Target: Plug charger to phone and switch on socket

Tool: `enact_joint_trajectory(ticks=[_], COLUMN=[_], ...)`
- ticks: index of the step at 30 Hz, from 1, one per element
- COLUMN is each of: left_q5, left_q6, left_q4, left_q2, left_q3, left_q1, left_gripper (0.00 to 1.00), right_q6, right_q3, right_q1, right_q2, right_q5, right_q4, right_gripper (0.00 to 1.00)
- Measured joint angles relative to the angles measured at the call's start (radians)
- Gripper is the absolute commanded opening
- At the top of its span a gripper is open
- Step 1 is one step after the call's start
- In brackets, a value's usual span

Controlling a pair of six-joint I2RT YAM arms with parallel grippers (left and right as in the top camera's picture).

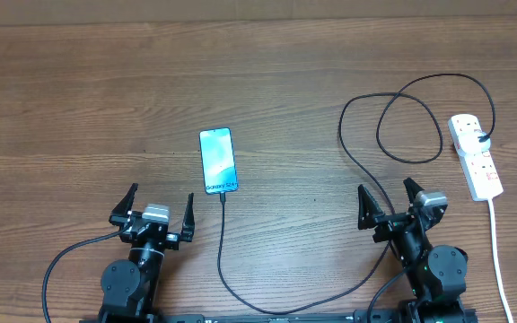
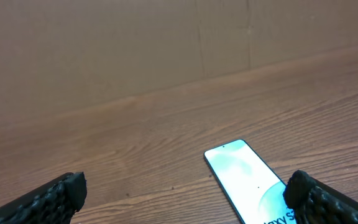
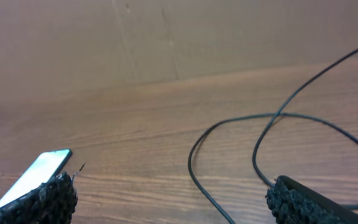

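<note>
The phone (image 1: 219, 161) lies flat near the table's middle, screen lit blue-teal, "Galaxy" text at its near end. It also shows in the left wrist view (image 2: 248, 179) and at the left edge of the right wrist view (image 3: 35, 176). The black charger cable (image 1: 223, 242) meets the phone's near end, runs toward me, curves right and loops up (image 1: 408, 126) to a black plug in the white socket strip (image 1: 476, 156) at the right. The cable's loops show in the right wrist view (image 3: 241, 124). My left gripper (image 1: 159, 209) is open and empty, near the phone's lower left. My right gripper (image 1: 388, 202) is open and empty beside the cable.
The socket strip's white cord (image 1: 499, 260) runs down toward the table's front right edge. A brown cardboard wall (image 2: 135, 43) stands behind the wooden table (image 1: 79, 108).
</note>
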Motion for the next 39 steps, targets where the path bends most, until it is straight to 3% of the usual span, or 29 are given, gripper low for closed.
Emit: enact_joint_trajectory(ticks=[10,39], left_q5=[0.000,0.000], left_q6=[0.000,0.000], left_q4=[0.000,0.000], left_q2=[0.000,0.000], left_q3=[0.000,0.000], left_q1=[0.000,0.000], left_gripper=[1.00,1.00], right_q6=[0.000,0.000], right_q3=[0.000,0.000], right_q1=[0.000,0.000], right_q2=[-0.087,-0.089], right_q5=[0.003,0.003], right_q4=[0.001,0.001], right_gripper=[1.00,1.00])
